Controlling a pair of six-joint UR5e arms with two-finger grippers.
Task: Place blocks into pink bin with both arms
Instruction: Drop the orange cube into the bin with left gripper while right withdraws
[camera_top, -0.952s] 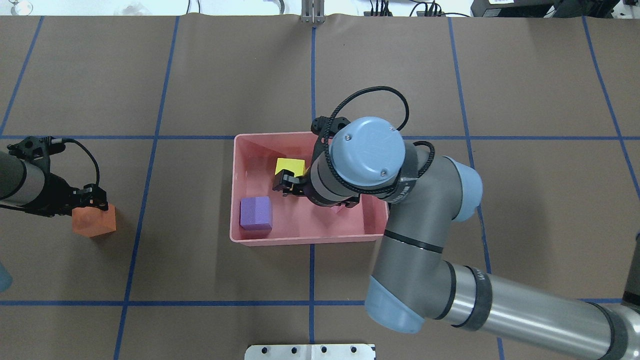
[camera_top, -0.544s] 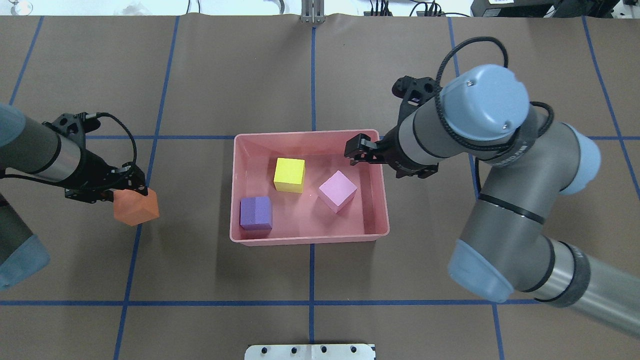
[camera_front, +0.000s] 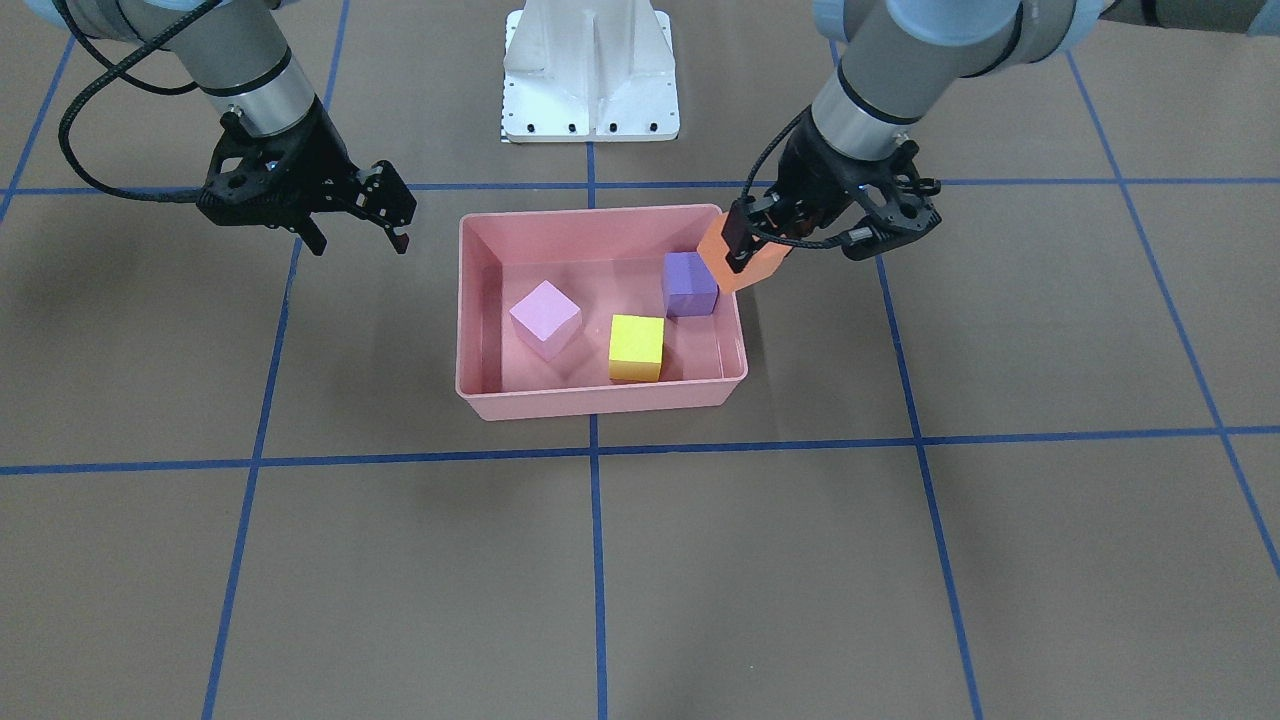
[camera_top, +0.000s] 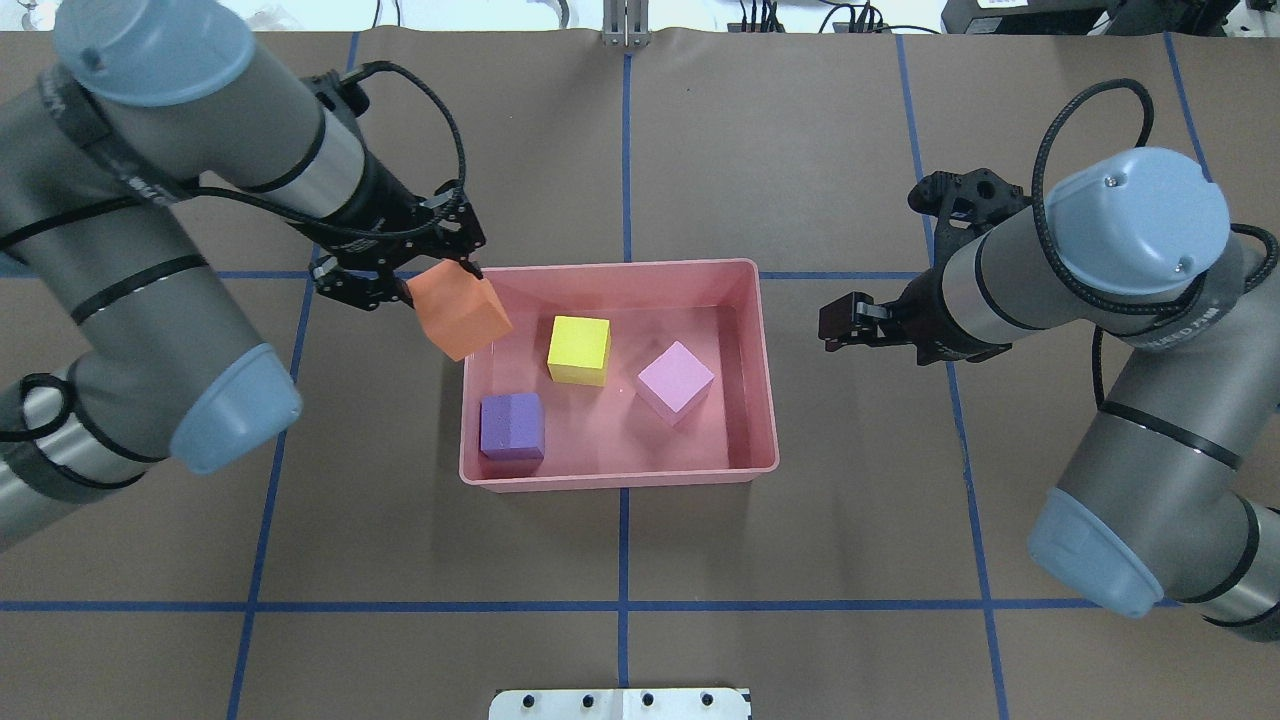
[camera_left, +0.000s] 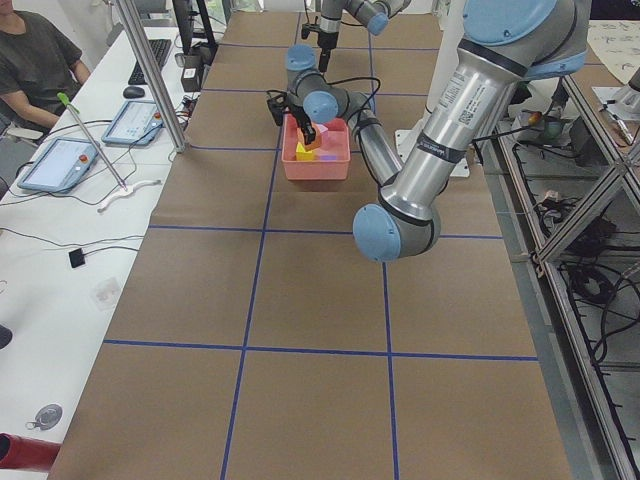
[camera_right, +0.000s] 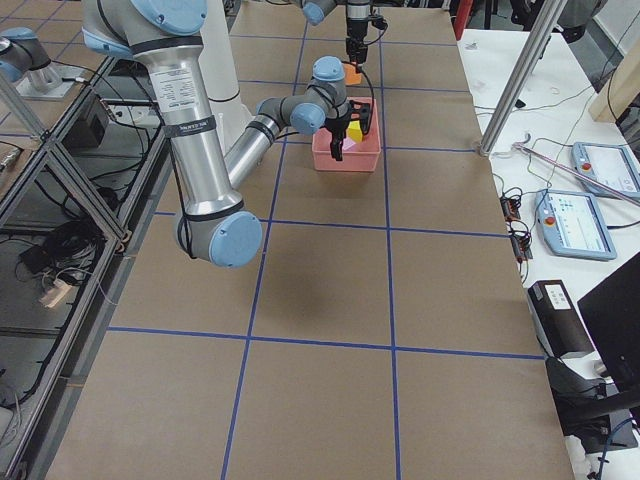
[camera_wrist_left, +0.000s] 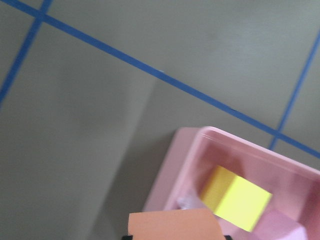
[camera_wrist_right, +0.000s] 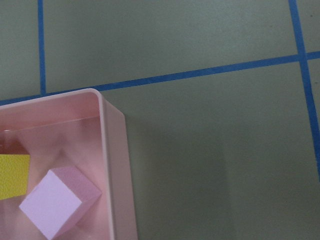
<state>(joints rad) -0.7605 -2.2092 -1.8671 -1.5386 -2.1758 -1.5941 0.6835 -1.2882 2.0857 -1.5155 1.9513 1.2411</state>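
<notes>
The pink bin (camera_top: 620, 478) stands mid-table and holds the yellow block (camera_top: 579, 349), the purple block (camera_top: 512, 426) and the light pink block (camera_top: 676, 381). My left gripper (camera_top: 440, 287) is shut on the orange block (camera_top: 461, 316) and holds it tilted in the air over the bin's far left corner. In the front-facing view this block (camera_front: 745, 262) hangs by the bin's rim (camera_front: 600, 405), next to the purple block (camera_front: 690, 283). My right gripper (camera_top: 835, 325) is open and empty, raised outside the bin's right wall; it also shows in the front-facing view (camera_front: 362, 238).
The white pedestal base (camera_front: 590, 70) stands on the robot's side of the bin. A metal plate (camera_top: 620, 703) lies at the near table edge. Blue tape lines cross the brown table. A side desk with tablets and a seated person (camera_left: 35, 60) lies off the table's far side.
My left gripper has carried the orange block rightward from the table's left side to over the bin's corner. My right gripper left the light pink block in the bin and drew back to the right.
</notes>
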